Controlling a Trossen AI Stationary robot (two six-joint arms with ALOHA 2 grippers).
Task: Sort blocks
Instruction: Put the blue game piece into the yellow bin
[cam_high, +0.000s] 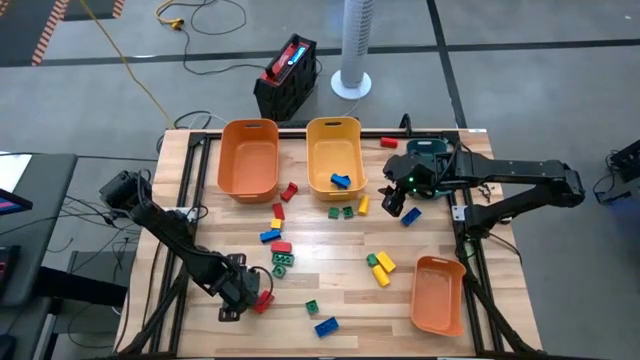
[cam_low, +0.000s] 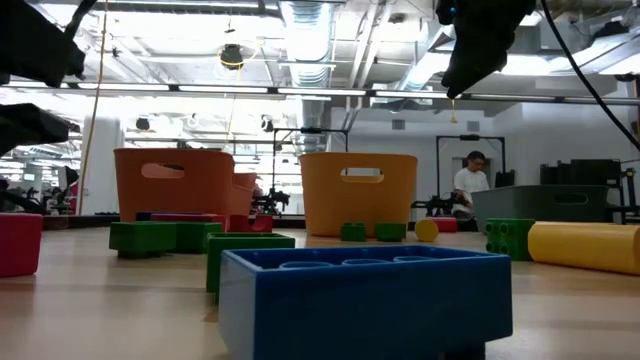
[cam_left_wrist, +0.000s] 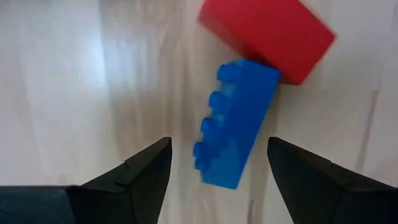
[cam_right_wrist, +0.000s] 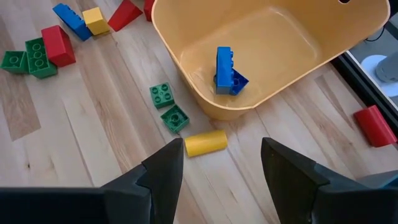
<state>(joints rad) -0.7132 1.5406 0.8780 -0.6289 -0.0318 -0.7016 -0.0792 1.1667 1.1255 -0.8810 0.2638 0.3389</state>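
Observation:
Small red, blue, green and yellow blocks lie scattered on the wooden table (cam_high: 200, 200). My left gripper (cam_high: 243, 295) hangs open near the front left, pointing down. In its wrist view a blue block (cam_left_wrist: 236, 124) lies on its side between the open fingers (cam_left_wrist: 219, 144), touching neither, with one end against a red block (cam_left_wrist: 267, 34). My right gripper (cam_high: 393, 203) is open and raised, beside the yellow bin (cam_high: 333, 152). Below it (cam_right_wrist: 222, 144) lie a yellow cylinder block (cam_right_wrist: 205, 142) and two green blocks (cam_right_wrist: 168, 106). Blue blocks (cam_right_wrist: 225, 71) sit in the yellow bin.
An orange bin (cam_high: 248, 158) stands at the back beside the yellow one, and another orange bin (cam_high: 438, 292) at the front right. A dark teal bin (cam_high: 430, 150) sits under the right arm. A blue block (cam_high: 326, 326) and a green one (cam_high: 311, 307) lie near the front edge.

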